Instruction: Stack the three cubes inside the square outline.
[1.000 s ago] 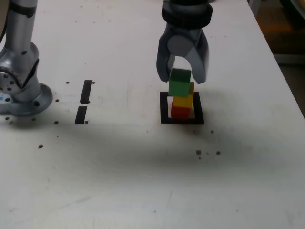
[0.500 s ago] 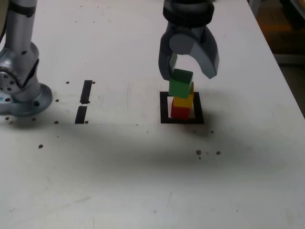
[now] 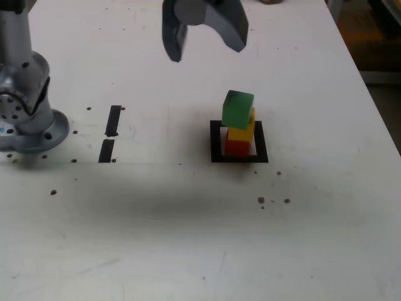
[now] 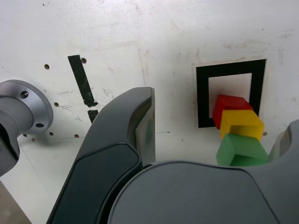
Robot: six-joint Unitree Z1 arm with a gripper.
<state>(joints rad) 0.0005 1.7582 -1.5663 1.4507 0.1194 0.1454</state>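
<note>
While the gripper (image 3: 203, 47) hangs wide open and empty, well clear, the green cube (image 3: 237, 109) tops the yellow cube (image 3: 241, 132) and red cube (image 3: 237, 147) inside the square outline (image 3: 217, 141).

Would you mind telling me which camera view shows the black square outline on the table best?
The wrist view: it looks nearly straight down, so the square outline shows its frame and the white table inside, with the cubes covering one corner. In the exterior view the outline is smaller and seen at a slant, its middle hidden by the stack.
</note>
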